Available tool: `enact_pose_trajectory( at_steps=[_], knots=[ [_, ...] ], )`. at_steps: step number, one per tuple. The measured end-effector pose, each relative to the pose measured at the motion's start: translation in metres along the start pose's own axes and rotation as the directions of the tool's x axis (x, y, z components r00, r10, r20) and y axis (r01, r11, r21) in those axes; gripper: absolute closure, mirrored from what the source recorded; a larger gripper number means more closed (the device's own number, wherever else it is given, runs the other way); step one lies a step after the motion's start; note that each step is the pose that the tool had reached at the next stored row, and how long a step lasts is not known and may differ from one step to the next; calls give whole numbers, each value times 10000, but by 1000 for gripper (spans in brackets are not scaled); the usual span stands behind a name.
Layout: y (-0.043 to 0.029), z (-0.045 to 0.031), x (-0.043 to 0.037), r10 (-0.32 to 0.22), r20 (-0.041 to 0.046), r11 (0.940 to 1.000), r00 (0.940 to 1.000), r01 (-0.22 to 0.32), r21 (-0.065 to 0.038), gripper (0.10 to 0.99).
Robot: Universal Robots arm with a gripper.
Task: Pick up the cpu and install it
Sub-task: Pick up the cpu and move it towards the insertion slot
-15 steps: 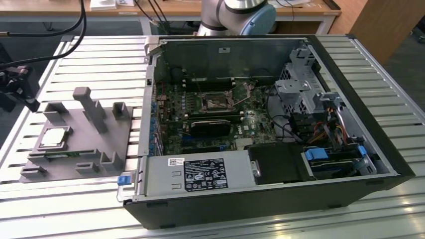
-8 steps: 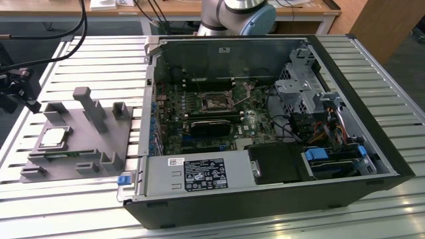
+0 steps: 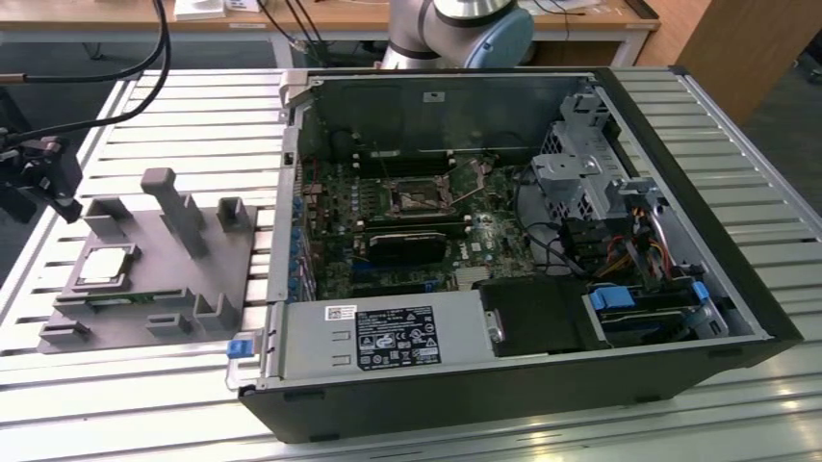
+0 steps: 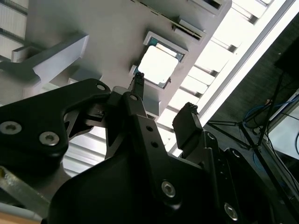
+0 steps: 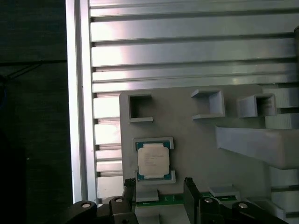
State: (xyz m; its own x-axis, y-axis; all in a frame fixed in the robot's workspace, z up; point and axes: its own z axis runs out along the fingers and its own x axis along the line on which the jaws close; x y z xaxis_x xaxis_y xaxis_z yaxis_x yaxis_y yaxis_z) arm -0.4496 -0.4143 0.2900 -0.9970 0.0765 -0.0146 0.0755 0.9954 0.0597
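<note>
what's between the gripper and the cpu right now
In the first wrist view, only a raised lip of the gray fixture lies between the open gripper and the cpu; otherwise the stretch is bare.

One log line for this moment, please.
stage: pre-grasp | gripper: open, empty, close to cpu | cpu: lying in gray fixture, not gripped | computer case: side open
</note>
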Motion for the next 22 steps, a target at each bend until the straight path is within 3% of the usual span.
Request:
enact_pose_trajectory(
  at_steps=[22],
  knots=[
    [-26,142,1,1,-2,10000,10000,-1,-10,557]
  ],
)
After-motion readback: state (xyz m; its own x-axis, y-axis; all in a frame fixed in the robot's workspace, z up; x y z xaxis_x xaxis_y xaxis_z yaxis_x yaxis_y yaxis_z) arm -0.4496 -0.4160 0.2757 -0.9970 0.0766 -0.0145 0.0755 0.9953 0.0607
